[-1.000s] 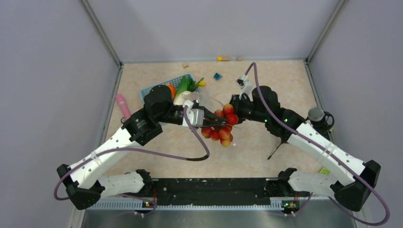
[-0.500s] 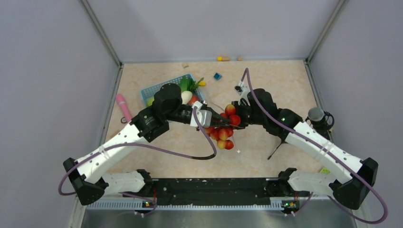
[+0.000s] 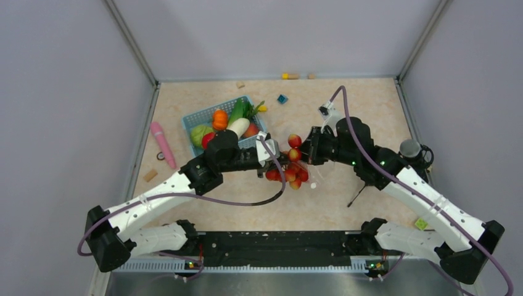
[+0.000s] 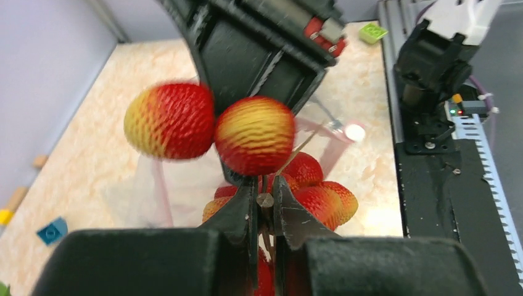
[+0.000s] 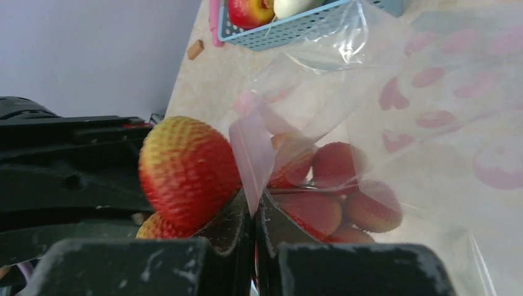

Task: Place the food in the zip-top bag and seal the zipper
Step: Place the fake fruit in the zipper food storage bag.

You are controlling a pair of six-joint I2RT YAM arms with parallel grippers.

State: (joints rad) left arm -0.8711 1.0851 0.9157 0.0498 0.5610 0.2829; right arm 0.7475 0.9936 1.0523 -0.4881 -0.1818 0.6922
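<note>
My left fingers are pinching the cherry bunch by its stem. My right fingers are squeezing shut on the pink zipper, holding up the zip-top bag just right of the blue basket. Some cherries are looking tucked inside; two are sticking out. The radish, greens and round fruits are waiting in the basket. Sealing is not yet done.

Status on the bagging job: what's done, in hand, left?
Done: nothing is fully bagged yet. In hand: the left gripper is shut on the stem of the cherries. The lower ones sit behind the bag plastic and two are outside. The right gripper pinches the zipper edge. Left: the orange, radish, green fruit and leafy greens in the basket, then sealing.
</note>
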